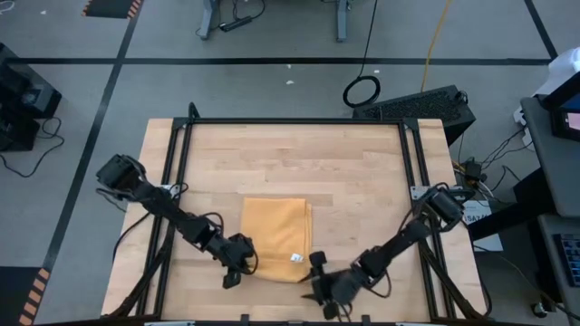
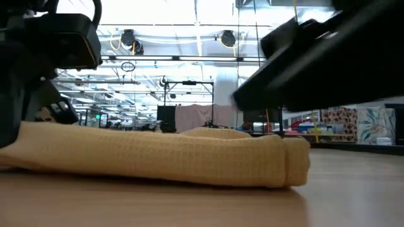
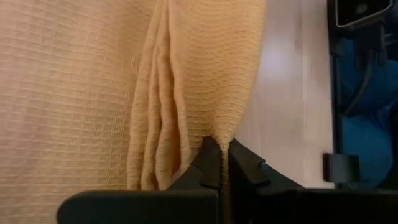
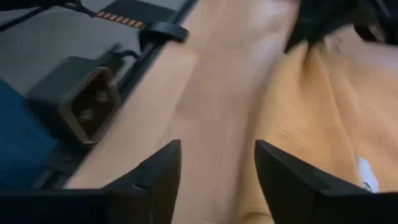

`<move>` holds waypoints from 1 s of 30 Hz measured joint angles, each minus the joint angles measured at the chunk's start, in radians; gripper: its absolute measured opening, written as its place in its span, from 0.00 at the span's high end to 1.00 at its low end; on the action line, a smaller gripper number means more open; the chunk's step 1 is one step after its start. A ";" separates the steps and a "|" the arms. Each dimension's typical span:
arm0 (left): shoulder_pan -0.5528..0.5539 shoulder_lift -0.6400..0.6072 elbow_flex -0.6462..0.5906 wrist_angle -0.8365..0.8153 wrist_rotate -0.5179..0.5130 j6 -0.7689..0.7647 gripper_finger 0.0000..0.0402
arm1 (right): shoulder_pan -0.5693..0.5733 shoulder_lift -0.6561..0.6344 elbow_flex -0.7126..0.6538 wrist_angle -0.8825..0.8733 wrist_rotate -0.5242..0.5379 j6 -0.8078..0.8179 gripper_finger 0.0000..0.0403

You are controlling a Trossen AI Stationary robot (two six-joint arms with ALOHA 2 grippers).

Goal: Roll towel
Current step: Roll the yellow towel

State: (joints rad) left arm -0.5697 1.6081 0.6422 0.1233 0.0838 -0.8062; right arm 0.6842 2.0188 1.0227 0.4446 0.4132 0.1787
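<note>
Towel (image 1: 275,237) lies folded flat on the worktop (image 1: 299,163), near the front edge and about midway between the left and right edges. Long axis runs front to back; white tag (image 1: 296,257) sits near its front right corner.

Left gripper (image 1: 237,264) is at the towel's front left corner. Left wrist view: jaws together, clamped on a pinch of the bunched cloth edge (image 3: 214,134).

Right gripper (image 1: 319,276) is just beside the front right corner, toward the front edge of the worktop. Right wrist view: jaws apart, nothing between them; bare wood shows in the gap, with cloth (image 4: 323,118) starting just past one finger (image 4: 283,177). No grip on that side yet.

Low view: the towel shows as a low flat stack with one rounded fold (image 2: 293,161); not rolled.

Judgement: roll should start from the front short edge and run toward the back edge, along the long axis. Both arms sit at that edge, roughly equally near. Only the left corner is secured; the right needs to close on its corner first, otherwise the roll will likely skew
</note>
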 joint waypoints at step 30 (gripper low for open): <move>0.000 -0.037 0.000 -0.029 -0.178 -0.023 0.92 | -0.070 0.133 0.002 0.065 0.106 0.251 0.96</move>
State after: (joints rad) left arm -0.5694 1.5707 0.6418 0.0948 -0.0937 -0.8291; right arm 0.6140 2.1519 1.0248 0.5093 0.5187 0.4299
